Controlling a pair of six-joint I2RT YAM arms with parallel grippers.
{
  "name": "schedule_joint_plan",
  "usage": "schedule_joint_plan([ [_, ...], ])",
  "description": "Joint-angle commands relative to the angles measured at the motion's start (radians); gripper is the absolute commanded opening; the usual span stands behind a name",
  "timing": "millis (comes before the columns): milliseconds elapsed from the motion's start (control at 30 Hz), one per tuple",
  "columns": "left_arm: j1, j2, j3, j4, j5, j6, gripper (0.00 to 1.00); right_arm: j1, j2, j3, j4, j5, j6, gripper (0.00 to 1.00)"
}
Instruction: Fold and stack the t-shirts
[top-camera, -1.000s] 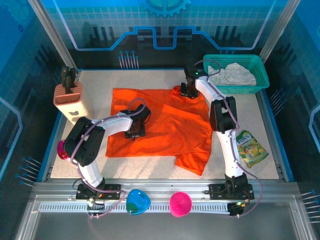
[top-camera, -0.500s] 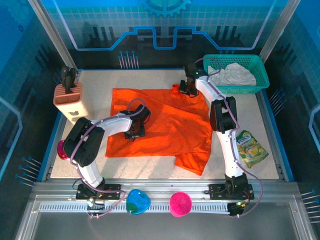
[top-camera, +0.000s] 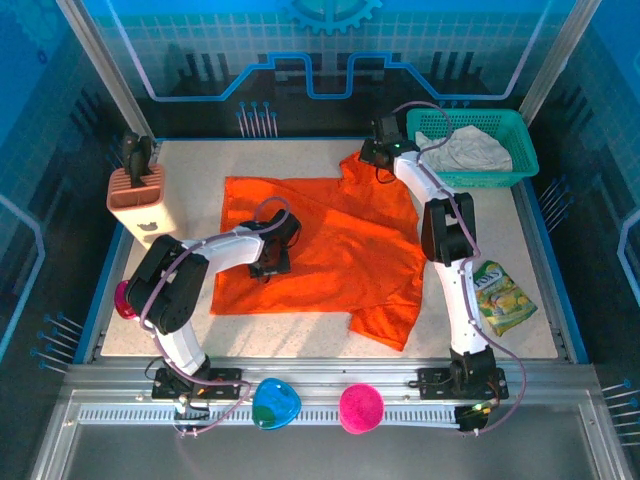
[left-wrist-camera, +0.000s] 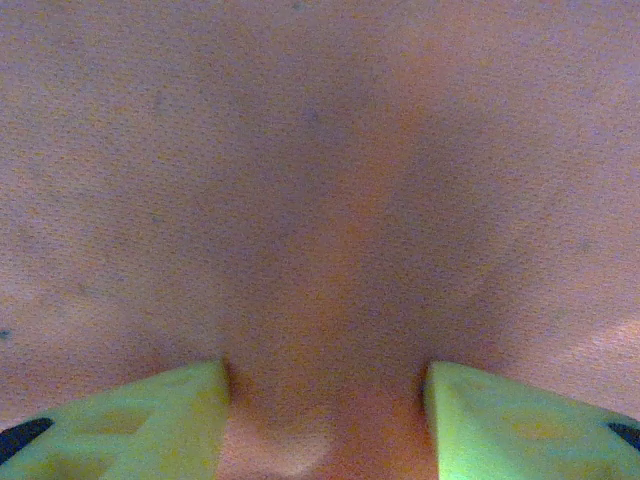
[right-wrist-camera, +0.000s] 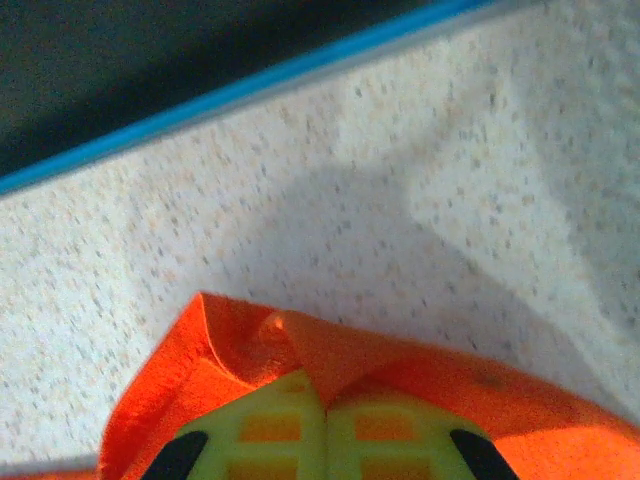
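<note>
Worktop (top-camera: 200, 165): pale speckled surface with a blue rim, taking up the middle of the top view.
Orange t-shirt (top-camera: 330, 250): spread nearly flat across the centre of the worktop, one sleeve trailing toward the lower right. Its upper edge is raised in a small peak at upper centre.
Right arm (top-camera: 450, 250): rises from its base at lower right, stretched long up the frame, the wrist bending left beside the basket.
Left arm (top-camera: 215, 250): folded low from its base at lower left, the forearm reaching right over the shirt's left half.
Teal basket (top-camera: 525, 150): upper right corner of the worktop.
Off-white t-shirt (top-camera: 465, 150): crumpled inside the basket.
Snack packet (top-camera: 503, 297): yellow-green, at the right edge of the worktop. It has lettering, but too small to read.
Right pincer (right-wrist-camera: 325, 400): fingers pressed together, with a fold of the orange shirt's edge clamped between them and held above the bare worktop.
Left pincer (left-wrist-camera: 325, 385): fingers standing well apart and pointing down at the orange cloth. The blurred close view suggests the tips rest on it, with nothing pinched.
</note>
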Motion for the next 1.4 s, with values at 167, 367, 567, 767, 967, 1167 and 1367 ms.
schedule_joint_plan([
  [167,0.003,0.017,-0.028,-0.078,-0.024,0.002,0.55,-0.01,0.109,0.161,0.073,0.044,-0.018,0.23],
  [367,-0.004,-0.069,0.004,-0.093,-0.048,0.03,0.58,0.003,0.022,0.124,0.054,0.026,-0.096,0.47],
  [567,-0.006,-0.264,0.134,-0.184,-0.134,0.123,0.74,0.06,-0.265,-0.112,-0.016,0.082,-0.261,0.49],
  [767,0.026,-0.36,0.165,-0.226,-0.169,0.145,0.81,0.075,-0.582,-0.544,-0.131,0.054,-0.199,0.51],
  [967,0.113,-0.315,0.04,-0.091,-0.024,0.113,0.75,0.072,-0.711,-0.857,-0.166,-0.079,-0.152,0.54],
  [1167,0.152,-0.194,-0.013,0.026,0.024,0.094,0.65,0.063,-0.681,-0.987,-0.121,-0.101,-0.119,0.55],
  [1367,0.166,-0.138,-0.081,0.117,0.044,0.036,0.61,0.04,-0.612,-0.978,-0.164,-0.082,-0.071,0.53],
])
